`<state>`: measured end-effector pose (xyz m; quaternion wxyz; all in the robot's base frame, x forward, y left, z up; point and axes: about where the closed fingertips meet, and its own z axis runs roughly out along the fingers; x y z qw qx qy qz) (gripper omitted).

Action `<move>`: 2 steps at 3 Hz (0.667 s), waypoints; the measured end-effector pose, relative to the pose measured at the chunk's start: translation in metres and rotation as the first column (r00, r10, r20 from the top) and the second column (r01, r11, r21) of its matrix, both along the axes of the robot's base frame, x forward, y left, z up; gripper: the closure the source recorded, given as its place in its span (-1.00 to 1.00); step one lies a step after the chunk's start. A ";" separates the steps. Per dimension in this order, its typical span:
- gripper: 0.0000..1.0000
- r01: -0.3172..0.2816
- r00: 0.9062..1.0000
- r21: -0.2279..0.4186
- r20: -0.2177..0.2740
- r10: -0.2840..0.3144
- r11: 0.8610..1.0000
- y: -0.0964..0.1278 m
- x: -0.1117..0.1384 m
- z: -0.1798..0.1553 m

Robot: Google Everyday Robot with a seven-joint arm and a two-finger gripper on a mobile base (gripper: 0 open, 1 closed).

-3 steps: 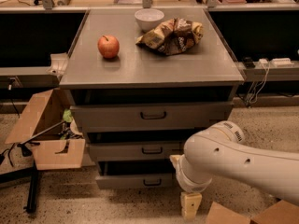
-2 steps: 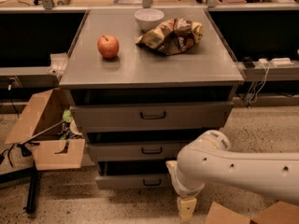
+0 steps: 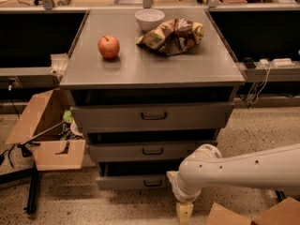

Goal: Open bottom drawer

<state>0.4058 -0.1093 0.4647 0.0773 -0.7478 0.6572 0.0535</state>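
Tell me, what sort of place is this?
Probably a lab or workshop: a grey metal three-drawer cabinet on a speckled floor, cable-strewn workbenches behind, an open cardboard box beside it. The robot's pale gripper hangs low by the narrow grey bottom drawer.

Drawers: 3 in one cabinet, 1 dark loop handle ea. They are the tallest front [image 3: 117, 117] at top, the mid-sized front [image 3: 117, 152], and the bottom drawer [image 3: 126, 182] lowest. On the worktop [image 3: 154, 67]: 1 apple [image 3: 108, 47], 1 white bowl [image 3: 149, 18], 1 crumpled snack bag [image 3: 172, 35]. Boxes: 2, i.e. 1 open cardboard box [image 3: 42, 130] on the floor L of the cabinet and 1 corner box [image 3: 253, 214] at btm R. Robot: 1 arm [image 3: 243, 170], 1 gripper [image 3: 184, 212], low by the floor, just R of the bottom drawer's front.
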 end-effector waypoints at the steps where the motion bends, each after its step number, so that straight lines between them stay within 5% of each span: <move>1: -1.00 0.015 0.999 0.060 -0.050 -0.012 0.998 0.001 0.009 -0.046; 2: -1.00 0.043 0.994 0.126 -0.107 -0.030 0.991 0.006 0.017 -0.094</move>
